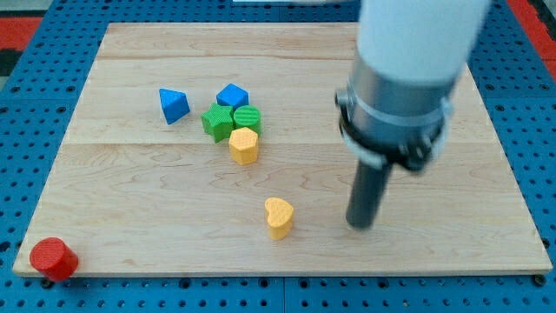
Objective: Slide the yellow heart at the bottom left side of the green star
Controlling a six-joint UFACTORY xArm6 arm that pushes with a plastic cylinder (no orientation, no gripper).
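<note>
- My tip (360,225) is down on the board at the view's lower right, a bare dark rod with nothing to open or clench, and right now it touches no block.
- Just off to the view's left of it, at nearly the same height in the view, sits the yellow heart (278,216), with a clear strip of wood between the two.
- That's the relation that matters: the heart lies left of my tip, and the place it has to reach lies up and further left still.
- Up there is the cluster: the green star (216,121) at its left, a green round block (248,118) beside it, a blue cube (232,95) at the top, and a yellow hexagonal block (244,144) tucked under the greens.
- The spot below-left of the star looks open, but that yellow hexagonal block stands close to the straight line from heart to goal.
- I reckon I need to get under and to the right of the heart, then push up-left, skirting the hexagonal block.
- Further out, a blue triangular block (174,105) stands left of the cluster, and a red cylinder (53,257) sits at the board's bottom-left corner, well clear.
</note>
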